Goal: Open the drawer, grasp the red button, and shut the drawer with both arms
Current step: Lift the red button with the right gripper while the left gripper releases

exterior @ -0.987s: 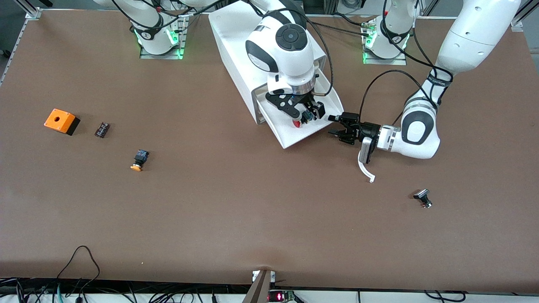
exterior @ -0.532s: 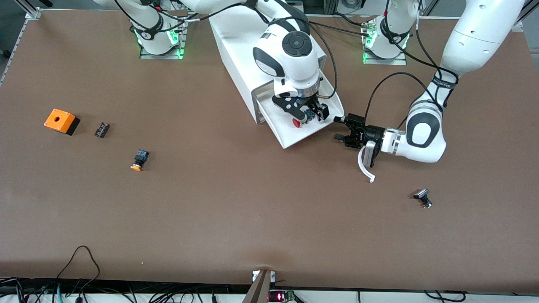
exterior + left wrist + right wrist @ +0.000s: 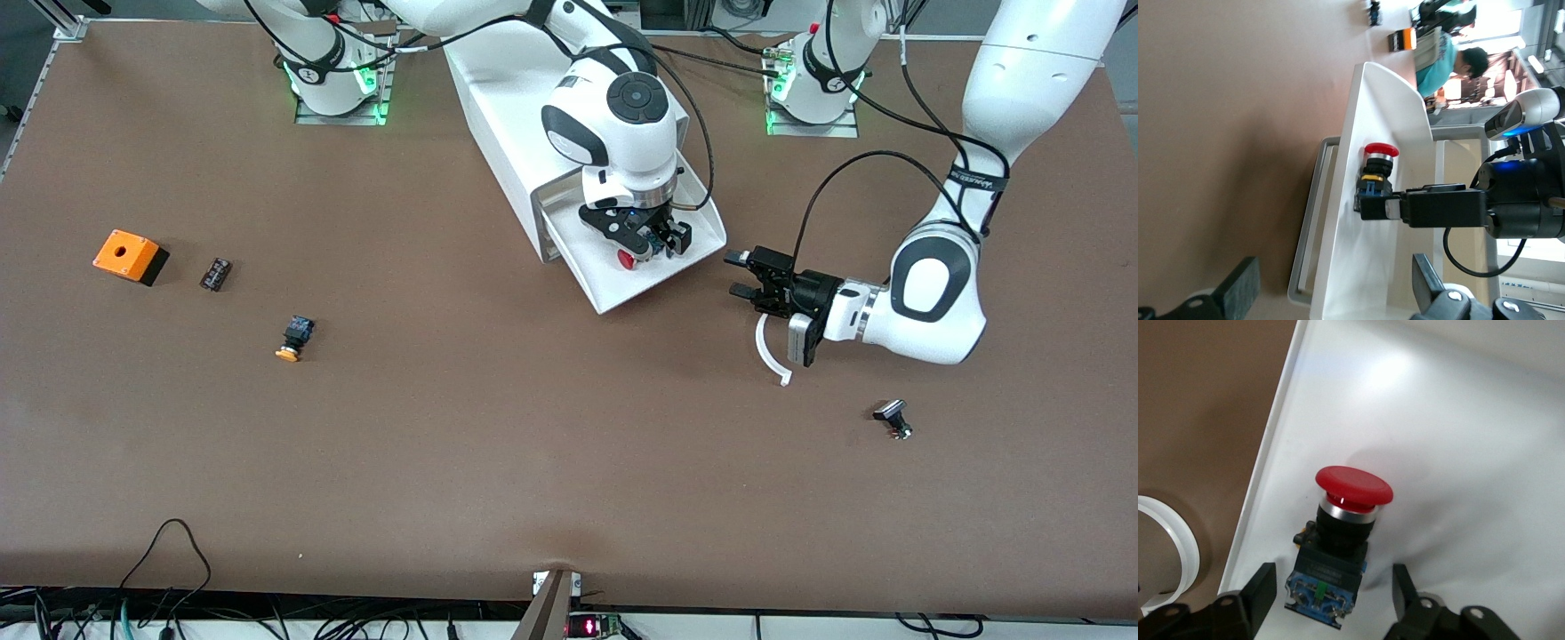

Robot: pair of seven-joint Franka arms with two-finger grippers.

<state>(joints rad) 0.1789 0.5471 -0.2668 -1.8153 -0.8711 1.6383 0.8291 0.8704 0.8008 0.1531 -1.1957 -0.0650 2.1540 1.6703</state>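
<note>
The drawer [image 3: 622,286] stands pulled out of the white cabinet [image 3: 498,98], toward the front camera. The button [image 3: 628,259] lies in it on its side, red cap [image 3: 1353,485] on a black body with a blue base. My right gripper [image 3: 656,244] is down in the drawer, open, its fingers [image 3: 1261,590] straddling the button's body [image 3: 1333,587] with a small gap on each side. My left gripper [image 3: 742,274] hangs open beside the drawer, toward the left arm's end of the table, holding nothing. The left wrist view shows the drawer's side [image 3: 1385,100] and the button [image 3: 1378,167].
A white curved strip [image 3: 769,351] lies under the left wrist, and a small black part [image 3: 892,418] nearer the front camera. Toward the right arm's end lie an orange box with a hole [image 3: 129,255], a small black piece [image 3: 215,273] and an orange-capped button [image 3: 294,338].
The left gripper has drawn away from the drawer toward its own end of the table. The right gripper has settled lower over the button and its fingers have narrowed around it.
</note>
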